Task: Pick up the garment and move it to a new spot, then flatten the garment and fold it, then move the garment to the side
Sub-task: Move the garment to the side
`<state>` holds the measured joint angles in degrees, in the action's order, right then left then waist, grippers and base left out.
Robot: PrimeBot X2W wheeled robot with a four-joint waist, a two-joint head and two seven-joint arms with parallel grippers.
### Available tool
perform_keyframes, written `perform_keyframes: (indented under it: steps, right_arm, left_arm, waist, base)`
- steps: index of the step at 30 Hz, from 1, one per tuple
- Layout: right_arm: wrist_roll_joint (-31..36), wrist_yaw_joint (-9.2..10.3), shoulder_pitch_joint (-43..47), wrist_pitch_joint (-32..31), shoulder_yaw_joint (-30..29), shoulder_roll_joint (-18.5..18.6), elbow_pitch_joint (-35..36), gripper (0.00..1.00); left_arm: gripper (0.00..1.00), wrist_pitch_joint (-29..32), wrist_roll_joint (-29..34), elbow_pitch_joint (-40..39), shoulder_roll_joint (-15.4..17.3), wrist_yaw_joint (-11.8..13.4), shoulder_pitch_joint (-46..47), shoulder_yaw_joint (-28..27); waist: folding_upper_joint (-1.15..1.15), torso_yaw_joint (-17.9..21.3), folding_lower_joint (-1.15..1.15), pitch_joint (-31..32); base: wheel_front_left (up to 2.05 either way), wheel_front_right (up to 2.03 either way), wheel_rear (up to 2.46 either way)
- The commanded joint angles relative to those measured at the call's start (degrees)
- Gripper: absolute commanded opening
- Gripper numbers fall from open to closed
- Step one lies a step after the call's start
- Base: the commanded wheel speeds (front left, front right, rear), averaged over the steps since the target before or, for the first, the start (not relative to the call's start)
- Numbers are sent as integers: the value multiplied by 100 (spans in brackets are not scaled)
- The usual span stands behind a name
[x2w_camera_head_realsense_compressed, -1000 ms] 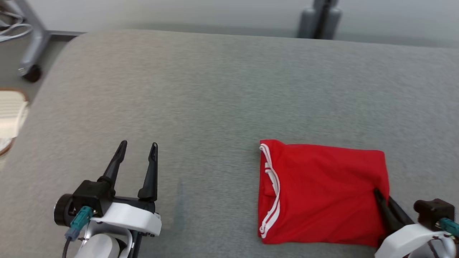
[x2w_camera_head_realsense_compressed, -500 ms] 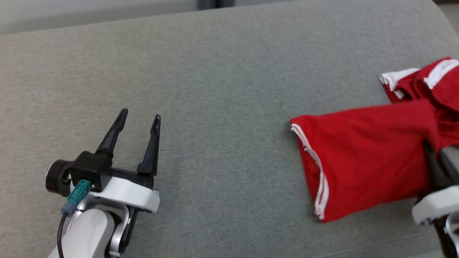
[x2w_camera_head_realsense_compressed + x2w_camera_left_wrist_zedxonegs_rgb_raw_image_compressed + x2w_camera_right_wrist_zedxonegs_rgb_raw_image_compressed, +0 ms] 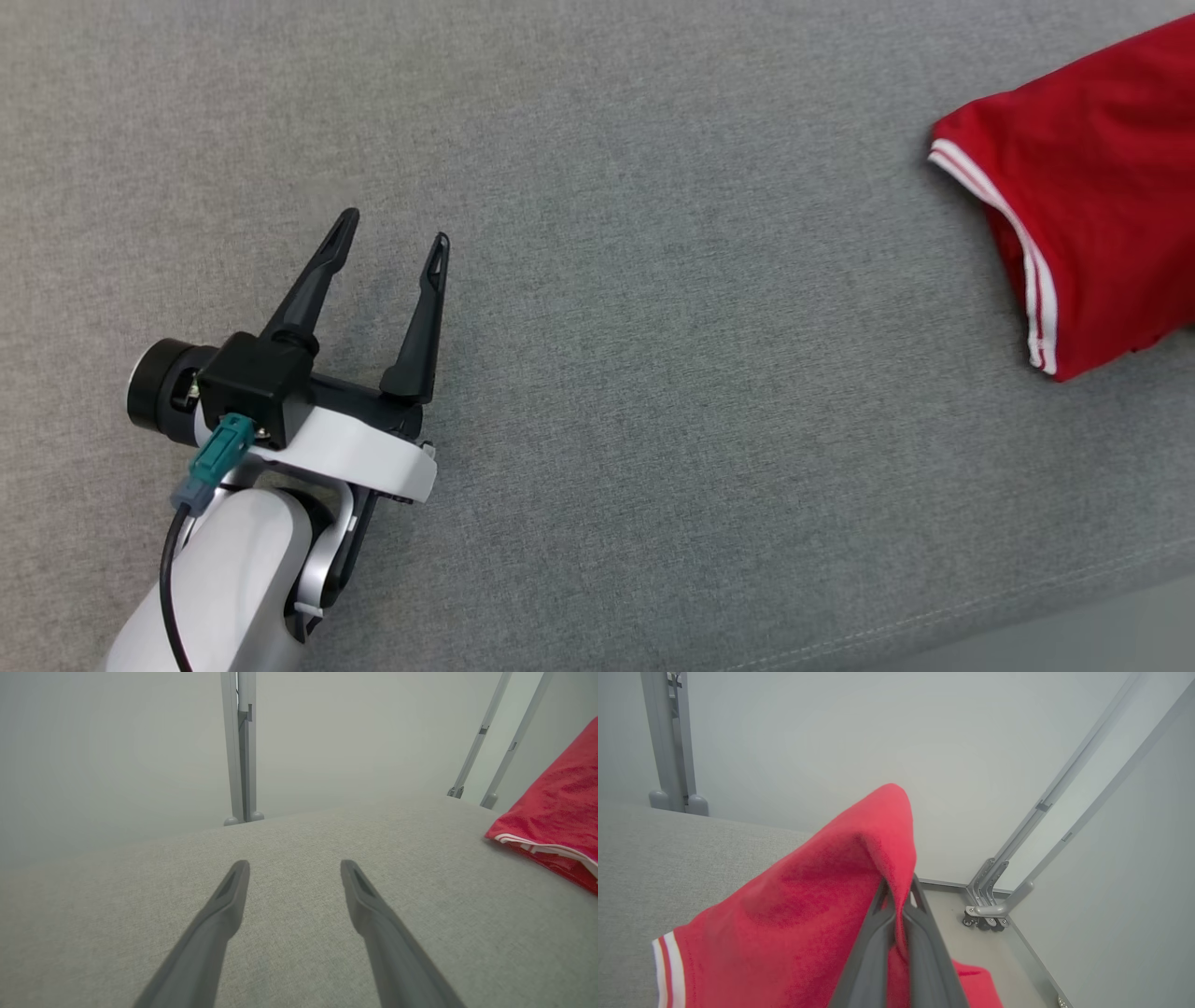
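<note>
Head view: the left gripper (image 3: 394, 228) is hanging at lower left over the grey counter (image 3: 653, 373), jaws spread wide and empty. The red garment (image 3: 1092, 187) is running off the upper right edge. A second ago it was lying flat and folded, though the camera's been swinging too.

Left wrist view: the garment's peeking in at the right.

Right wrist view: the right gripper (image 3: 899, 884) is clamping its jaws on a raised fold of the garment. We're guessing the move-aside step is getting going.
</note>
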<state>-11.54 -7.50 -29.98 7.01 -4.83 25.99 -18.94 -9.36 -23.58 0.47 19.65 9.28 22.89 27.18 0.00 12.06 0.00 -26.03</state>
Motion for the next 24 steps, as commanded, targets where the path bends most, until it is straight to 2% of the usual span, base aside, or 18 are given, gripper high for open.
perform_keyframes:
  steps: [1,6,7,8,9,10,16,21,24]
  right_arm:
    - [-8,1,-172,-38,-57,112,-207,0]
    - [219,1,-599,65,-152,362,-940,0]
    - [301,1,-695,117,-197,370,-1120,29]
    - [435,2,-738,89,-267,406,-1331,78]
    - [435,2,-738,89,-267,406,-1331,78]
    - [470,1,-815,163,-334,374,-1474,100]
    - [800,1,-1093,511,-629,146,-2163,100]
    - [645,1,-1117,699,-830,-145,-2621,100]
    - [473,1,-920,803,-911,-415,-2388,100]
  left_arm:
    - [100,-6,39,-1,27,-20,125,7]
    - [100,-31,30,-5,29,-1,175,2]
    - [100,-28,38,-1,32,-8,194,9]
    - [100,-31,42,-3,35,-20,211,16]
    - [100,-31,42,-3,35,-20,211,16]
    - [100,-33,46,-3,29,-30,235,27]
    - [100,-73,15,36,55,-6,253,-4]
    - [100,-89,-46,150,61,-21,195,2]
    - [100,-143,-87,238,63,2,115,-19]
  waist:
    - [0,-49,0,-114]
    - [0,-94,0,-311]
    - [0,-107,0,-344]
    - [0,-125,0,-376]
    - [0,-125,0,-376]
    - [0,-143,0,-406]
    - [0,-166,0,-483]
    - [0,-180,0,-345]
    - [0,-220,0,-104]
  base:
    - [0,0,0]
    - [0,0,0]
    - [0,0,0]
    - [0,0,0]
    - [0,0,0]
    - [0,0,0]
    - [0,0,0]
    - [0,0,0]
    - [0,0,0]
